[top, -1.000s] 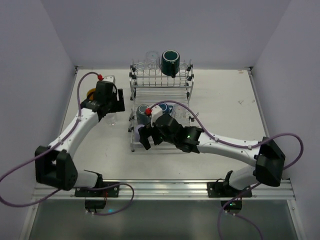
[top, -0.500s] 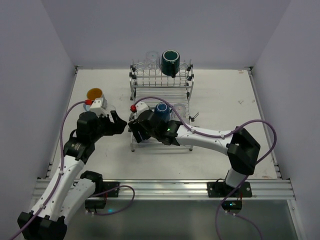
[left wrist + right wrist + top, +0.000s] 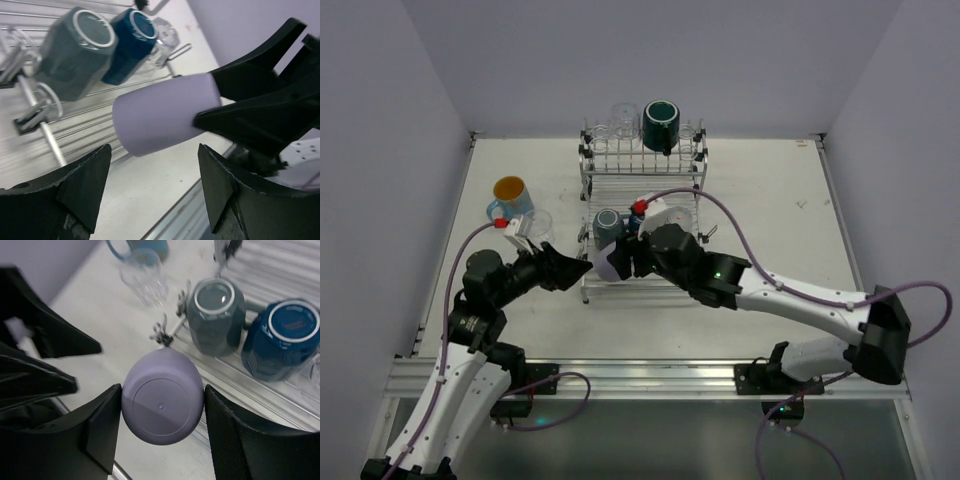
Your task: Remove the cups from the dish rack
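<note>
Step in hand: getting the purple cup (image 3: 605, 262) out of the dish rack (image 3: 650, 188). R gripper (image 3: 623, 258) has its fingers clamped on the cup, one each side in the R wrist view. It holds the cup on its side over the rack's front-left corner, base toward the R wrist. L gripper (image 3: 577, 270) faces it with fingers spread wide and nothing in them. In the L wrist view the cup sits in line w/ the gap but apart from both fingers.

Looks like a handover or a set-down, can't tell which. For a handover, L must slide in round the free rim end and close before R lets go. Otherwise R carries the cup to bare worktop (image 3: 770, 200).

Still in the rack: grey mug (image 3: 215, 317), dark blue mug (image 3: 277, 340), teal mug (image 3: 661, 124) and glass tumblers (image 3: 620, 115) on the rear tier. Already out: orange-lined mug (image 3: 510, 197) and a tumbler (image 3: 540, 225).

Vs 1 s ago: L arm was out over the far-left worktop and has now swung back toward the rack. R fingers were wide at the rack's front-left corner and have now closed on the cup.
</note>
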`<state>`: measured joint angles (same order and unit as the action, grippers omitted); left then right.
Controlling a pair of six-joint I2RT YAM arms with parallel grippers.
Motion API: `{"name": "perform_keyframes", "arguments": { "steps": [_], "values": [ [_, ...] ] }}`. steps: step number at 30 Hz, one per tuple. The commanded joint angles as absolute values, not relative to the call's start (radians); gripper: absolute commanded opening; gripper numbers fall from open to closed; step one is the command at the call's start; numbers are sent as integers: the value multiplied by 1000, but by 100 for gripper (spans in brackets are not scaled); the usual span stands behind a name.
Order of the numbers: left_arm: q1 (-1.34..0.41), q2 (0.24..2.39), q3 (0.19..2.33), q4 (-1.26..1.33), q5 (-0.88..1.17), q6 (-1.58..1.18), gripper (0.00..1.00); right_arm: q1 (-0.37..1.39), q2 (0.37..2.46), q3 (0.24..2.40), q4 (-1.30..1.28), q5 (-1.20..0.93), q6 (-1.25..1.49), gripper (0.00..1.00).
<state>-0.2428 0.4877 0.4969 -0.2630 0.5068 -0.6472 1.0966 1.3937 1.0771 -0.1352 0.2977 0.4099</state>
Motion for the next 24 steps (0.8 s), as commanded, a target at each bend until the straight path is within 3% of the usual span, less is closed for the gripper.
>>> {"name": "perform_keyframes", "arguments": {
  "steps": [1,8,19,23,24],
  "values": [
    [-239,482,482,-85,704,-784,73,1092,1203,1007,70,292,509,21],
    [-239,491,422,93,848,-920,67,1068,1019,841,227,219,626,18],
    [-239,497,334,418,953,-1163,69,1060,1046,793,357,66,738,21],
    [-239,488,308,477,934,-1204,54,1052,1089,779,417,19,781,23],
    [-239,486,307,485,931,-1210,41,1052,1103,775,428,11,801,23]
  ]
}}
